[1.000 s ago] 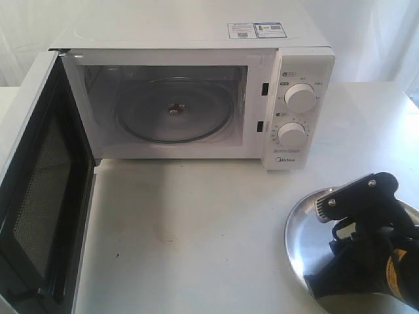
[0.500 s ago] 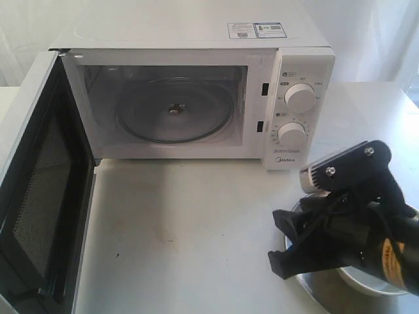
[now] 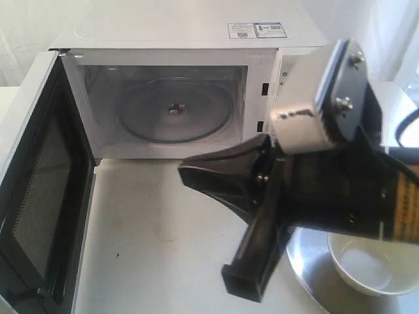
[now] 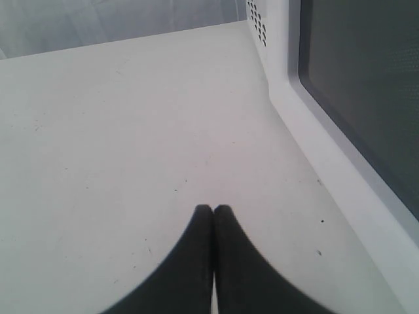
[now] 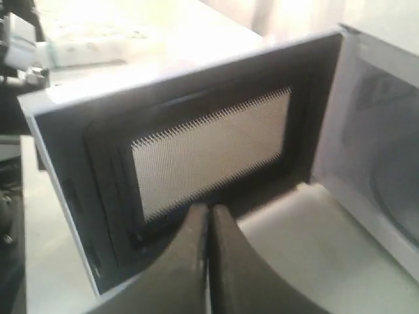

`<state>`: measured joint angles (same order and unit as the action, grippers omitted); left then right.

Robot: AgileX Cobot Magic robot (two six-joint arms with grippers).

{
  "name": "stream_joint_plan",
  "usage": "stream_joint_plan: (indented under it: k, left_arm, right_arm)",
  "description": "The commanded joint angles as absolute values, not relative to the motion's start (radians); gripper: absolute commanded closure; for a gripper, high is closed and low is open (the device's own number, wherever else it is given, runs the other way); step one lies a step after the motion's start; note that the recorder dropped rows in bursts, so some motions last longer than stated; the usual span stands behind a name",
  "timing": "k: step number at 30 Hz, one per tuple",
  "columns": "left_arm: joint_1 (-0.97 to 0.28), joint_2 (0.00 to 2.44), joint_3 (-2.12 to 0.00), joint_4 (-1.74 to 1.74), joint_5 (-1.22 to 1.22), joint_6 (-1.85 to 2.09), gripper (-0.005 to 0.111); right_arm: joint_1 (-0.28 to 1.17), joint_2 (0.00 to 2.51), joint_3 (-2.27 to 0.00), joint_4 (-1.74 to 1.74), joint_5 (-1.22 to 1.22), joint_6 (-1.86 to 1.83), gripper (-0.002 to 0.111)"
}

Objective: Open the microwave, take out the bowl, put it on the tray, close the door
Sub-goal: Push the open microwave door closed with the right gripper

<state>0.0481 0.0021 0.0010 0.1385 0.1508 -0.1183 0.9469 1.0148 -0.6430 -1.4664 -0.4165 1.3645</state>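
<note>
The white microwave (image 3: 183, 33) stands at the back with its door (image 3: 39, 190) swung wide open to the left. Its cavity holds only the glass turntable (image 3: 175, 110). The small white bowl (image 3: 370, 265) sits on the silver tray (image 3: 311, 261) at the front right. My right gripper (image 3: 185, 174) hangs shut and empty above the table's middle, pointing left at the door's inner mesh window (image 5: 209, 150). The arm hides the dials. My left gripper (image 4: 213, 209) is shut and empty over the table beside the door's outer face (image 4: 353, 98); the exterior view does not show it.
The white tabletop (image 3: 163, 229) stretches between the open door and the tray. The right arm's body (image 3: 340, 183) fills the space in front of the microwave's control panel. Dark equipment (image 5: 13, 65) shows beyond the door in the right wrist view.
The right arm rose off the tray and swung up and left to the table's middle. The bowl has come into view, resting on the tray. Microwave and door have not moved.
</note>
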Motion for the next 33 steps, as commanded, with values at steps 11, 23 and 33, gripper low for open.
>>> stream_joint_plan:
  k: [11,23,33]
  left_arm:
    - [0.047,0.000,0.000,0.135,0.149,-0.125,0.107]
    - [0.047,0.000,0.000,0.135,0.149,-0.125,0.107]
    - [0.047,0.000,0.000,0.135,0.149,-0.125,0.107]
  right_arm:
    - [1.080,1.501,-1.014,-1.198,-0.606,0.940,0.108]
    - [1.355,1.634,-1.176,-1.250,-0.263,0.788,0.108]
    - [1.366,1.686,-1.199,-1.255,0.211,0.769,0.108]
